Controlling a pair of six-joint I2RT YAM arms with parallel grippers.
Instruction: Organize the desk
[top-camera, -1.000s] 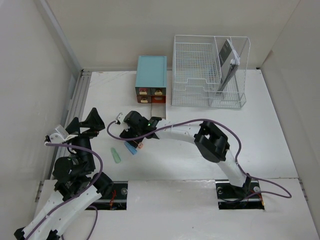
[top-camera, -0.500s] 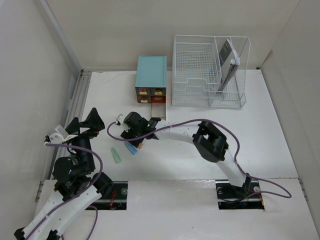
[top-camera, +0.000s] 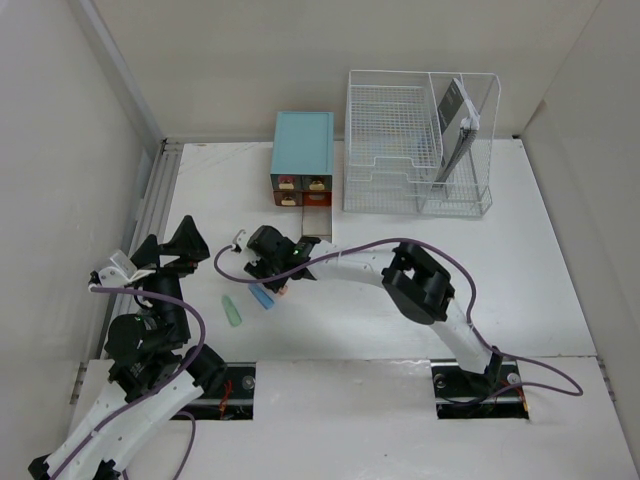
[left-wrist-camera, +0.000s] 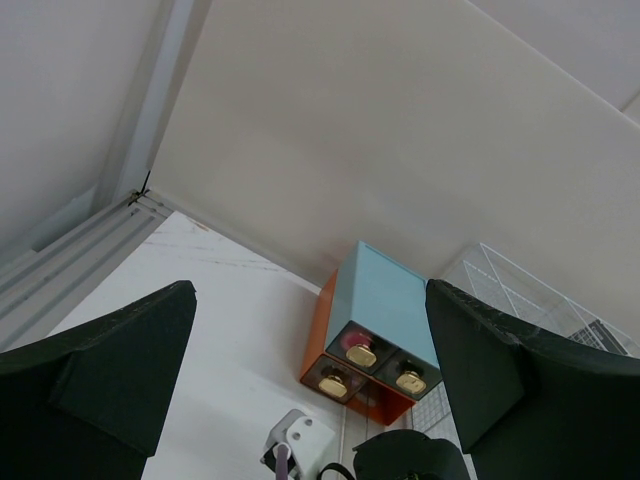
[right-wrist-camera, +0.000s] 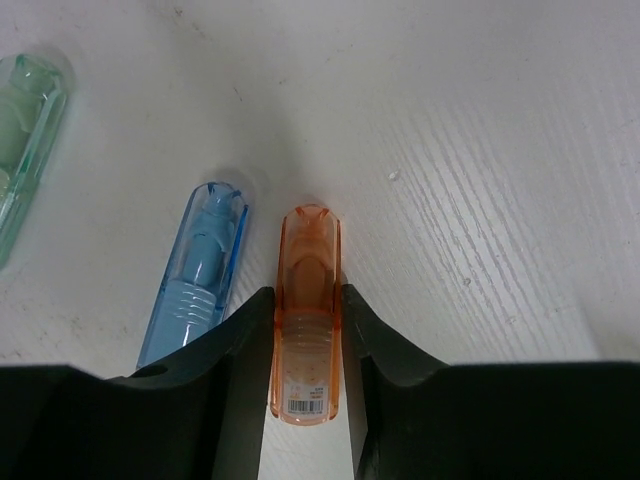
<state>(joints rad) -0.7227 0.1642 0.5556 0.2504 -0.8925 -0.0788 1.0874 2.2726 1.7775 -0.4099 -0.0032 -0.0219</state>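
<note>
With my right gripper (right-wrist-camera: 307, 340) closed snugly on the orange pen (right-wrist-camera: 308, 260), I'd lift straight up off the desk (right-wrist-camera: 480, 150), sparing the blue pen (right-wrist-camera: 203, 275) just to its left.

Right gripper (right-wrist-camera: 306, 300) clamps the orange marker (right-wrist-camera: 306, 350); one finger is close beside the blue marker (right-wrist-camera: 196, 285), small gap at its tip. Green marker (right-wrist-camera: 24, 140) lies apart. Desk (top-camera: 540, 280) bare on the right side. Teal drawer box (top-camera: 302, 152) and wire rack (top-camera: 400, 140) block the far edge. Left gripper (top-camera: 176, 244) hangs spread wide by the rails (top-camera: 150, 215).
</note>
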